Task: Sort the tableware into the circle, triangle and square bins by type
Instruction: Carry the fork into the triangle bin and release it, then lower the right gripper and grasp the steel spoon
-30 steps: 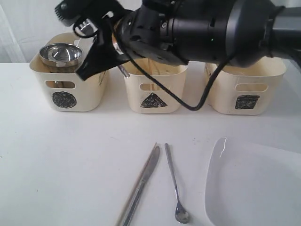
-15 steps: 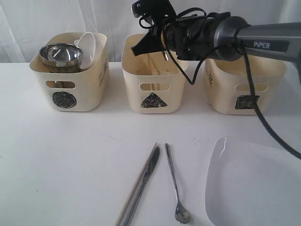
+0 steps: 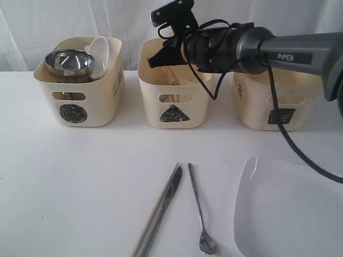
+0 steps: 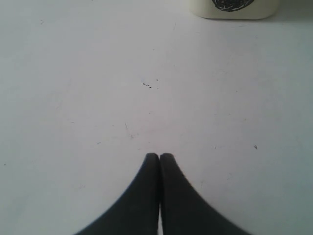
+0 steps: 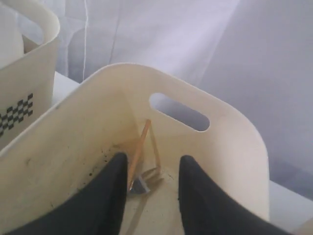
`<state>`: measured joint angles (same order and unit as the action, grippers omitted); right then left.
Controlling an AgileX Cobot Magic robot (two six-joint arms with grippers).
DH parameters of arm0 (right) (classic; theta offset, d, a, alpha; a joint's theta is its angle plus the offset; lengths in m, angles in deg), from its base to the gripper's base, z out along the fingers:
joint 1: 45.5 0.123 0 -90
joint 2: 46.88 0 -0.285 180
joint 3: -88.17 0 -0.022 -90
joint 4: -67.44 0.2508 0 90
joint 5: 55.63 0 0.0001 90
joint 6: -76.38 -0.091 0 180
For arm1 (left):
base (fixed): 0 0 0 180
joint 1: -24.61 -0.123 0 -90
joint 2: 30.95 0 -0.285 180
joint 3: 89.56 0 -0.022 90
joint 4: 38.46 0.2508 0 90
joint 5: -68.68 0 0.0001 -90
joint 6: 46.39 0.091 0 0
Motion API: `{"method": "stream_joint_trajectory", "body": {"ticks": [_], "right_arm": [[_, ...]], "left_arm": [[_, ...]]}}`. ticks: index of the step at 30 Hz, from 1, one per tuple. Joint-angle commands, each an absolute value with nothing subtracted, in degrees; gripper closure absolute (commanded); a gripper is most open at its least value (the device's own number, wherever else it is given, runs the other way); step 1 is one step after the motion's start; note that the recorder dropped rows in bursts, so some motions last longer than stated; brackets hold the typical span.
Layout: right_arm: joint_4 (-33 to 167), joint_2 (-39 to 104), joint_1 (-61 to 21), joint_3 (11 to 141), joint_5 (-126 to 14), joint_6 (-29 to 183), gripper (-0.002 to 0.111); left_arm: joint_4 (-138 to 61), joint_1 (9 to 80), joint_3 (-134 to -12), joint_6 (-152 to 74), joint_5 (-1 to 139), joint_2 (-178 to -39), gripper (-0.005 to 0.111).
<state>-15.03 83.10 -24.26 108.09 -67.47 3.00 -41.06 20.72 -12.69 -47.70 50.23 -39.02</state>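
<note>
My right gripper (image 3: pixel 154 58) hangs open over the triangle bin (image 3: pixel 174 110). In the right wrist view its open fingers (image 5: pixel 150 164) frame a steel fork (image 5: pixel 145 180) and a wooden chopstick (image 5: pixel 139 149) lying inside that bin (image 5: pixel 230 132). The circle bin (image 3: pixel 75 104) holds a shiny steel bowl (image 3: pixel 68 60) and a small white bowl (image 3: pixel 100 53). On the table lie a knife (image 3: pixel 165 206), a chopstick (image 3: pixel 155 213) touching it, and a long spoon (image 3: pixel 198 206). The white plate (image 3: pixel 289 214) sits front right. My left gripper (image 4: pixel 159 156) is shut and empty over bare table.
The square bin (image 3: pixel 278 107) stands at the back right, partly behind the right arm (image 3: pixel 278 51). The lower edge of the circle bin (image 4: pixel 234 7) shows in the left wrist view. A white curtain hangs behind the bins.
The right arm has drawn back from close in front of the camera, near the circle bin, to hover over the triangle bin. The table items have not moved.
</note>
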Motion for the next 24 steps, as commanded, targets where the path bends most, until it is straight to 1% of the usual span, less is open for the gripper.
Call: {"method": "stream_joint_trajectory", "body": {"ticks": [1, 4, 5, 7, 8, 9, 12, 14, 17, 22, 24], "right_arm": [[-2.6, 76.7, -22.8, 108.5, -76.5, 3.7, 0.074], [8.4, 71.3, -21.5, 108.5, -91.1, 15.3, 0.08], [13.7, 69.7, -21.3, 108.5, -97.6, 23.5, 0.086], [21.7, 67.3, -21.0, 108.4, -106.2, 37.4, 0.098], [27.9, 65.9, -21.0, 107.8, -110.7, 48.4, 0.105], [31.9, 65.0, -21.0, 107.3, -114.5, 54.2, 0.108], [44.0, 61.7, -20.9, 104.2, -119.5, 64.5, 0.108], [48.2, 59.0, -20.9, 101.1, -118.0, 64.2, 0.108], [46.6, 54.2, -20.0, 95.1, -112.2, 57.8, 0.108], [45.1, 44.9, -18.1, 82.6, -89.9, 44.9, 0.108], [46.1, 41.9, -17.4, 77.6, -80.9, 43.5, 0.108]], "left_arm": [[-41.4, 20.7, -12.3, -47.7, 50.1, -38.7, 0.107], [-41.4, 20.7, -12.3, -47.7, 50.1, -38.7, 0.107], [-41.4, 20.7, -12.3, -47.7, 50.1, -38.7, 0.107], [-41.4, 20.7, -12.3, -47.7, 50.1, -38.7, 0.107], [-41.4, 20.7, -12.3, -47.7, 50.1, -38.7, 0.107], [-41.4, 20.7, -12.3, -47.7, 50.1, -38.7, 0.107], [-41.4, 20.7, -12.3, -47.7, 50.1, -38.7, 0.107], [-41.4, 20.7, -12.3, -47.7, 50.1, -38.7, 0.107], [-41.4, 20.7, -12.3, -47.7, 50.1, -38.7, 0.107], [-41.4, 20.7, -12.3, -47.7, 50.1, -38.7, 0.107], [-41.4, 20.7, -12.3, -47.7, 50.1, -38.7, 0.107]]}}
